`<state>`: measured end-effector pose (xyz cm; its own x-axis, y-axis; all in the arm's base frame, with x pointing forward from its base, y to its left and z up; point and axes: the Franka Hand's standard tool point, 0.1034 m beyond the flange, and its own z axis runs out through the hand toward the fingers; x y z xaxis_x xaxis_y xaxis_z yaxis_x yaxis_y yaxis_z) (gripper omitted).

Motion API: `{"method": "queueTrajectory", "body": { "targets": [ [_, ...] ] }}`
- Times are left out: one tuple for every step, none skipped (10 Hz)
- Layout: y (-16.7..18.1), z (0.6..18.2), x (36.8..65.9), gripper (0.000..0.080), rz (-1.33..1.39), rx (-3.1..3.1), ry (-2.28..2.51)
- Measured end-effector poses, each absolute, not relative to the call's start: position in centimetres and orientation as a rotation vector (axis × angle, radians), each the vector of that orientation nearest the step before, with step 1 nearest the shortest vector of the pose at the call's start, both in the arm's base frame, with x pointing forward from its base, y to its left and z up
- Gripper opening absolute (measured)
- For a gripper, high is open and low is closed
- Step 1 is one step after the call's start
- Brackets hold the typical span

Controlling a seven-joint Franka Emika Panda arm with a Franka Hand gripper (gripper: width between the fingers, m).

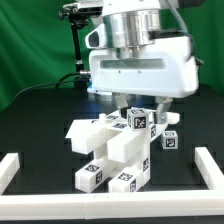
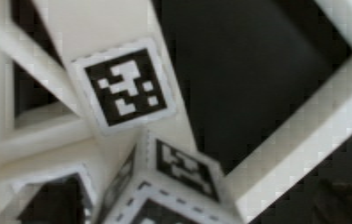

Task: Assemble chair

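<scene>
Pincer (image 1: 140, 106) position: directly above the chair (image 1: 112, 150), fingertips down at the topmost tagged block (image 1: 141, 122). The jaws stand wide and do not grip that block. The fingers are light grey, small and partly masked by the arm's white body (image 1: 140, 65).

Reading the exterior view from its left to its right, we find:
- a white border rail (image 1: 10, 168) lying on the black tabletop (image 1: 40, 125);
- the chair, a partly joined cluster of chunky white parts near the middle of the tabletop, with tagged faces low at its front;
- the topmost tagged block, under the pincer;
- a small tagged cube (image 1: 169, 139) just beside the cluster;
- a second border rail (image 1: 208, 172).

The wrist view shows a tagged white strut (image 2: 120, 85) very close to the lens, crossing above another tagged part (image 2: 182, 165).

We judge the step in hand to be seating the topmost tagged block on the cluster, with the chair only part built. The next move calls for a check that the block sits square, then a turn of the open gripper, still down around the block, that does not drag it sideways.
</scene>
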<state>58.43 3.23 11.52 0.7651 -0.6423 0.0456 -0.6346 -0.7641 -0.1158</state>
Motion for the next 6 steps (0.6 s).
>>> {"method": "queueTrajectory", "body": {
  "targets": [
    [3.14,11.5,58.42,0.0648,-0.13,-2.886,0.982],
    [3.12,11.5,58.42,0.0649,-0.137,-2.934,0.842],
    [3.06,11.48,58.41,0.0649,-0.143,-2.979,0.705],
    [2.8,11.35,58.28,0.0649,-0.156,-3.073,0.424],
    [2.76,11.02,57.97,0.0649,-0.148,-3.135,0.153],
    [2.61,10.78,57.88,0.0649,-0.138,-3.155,-0.033]
  ]
}}
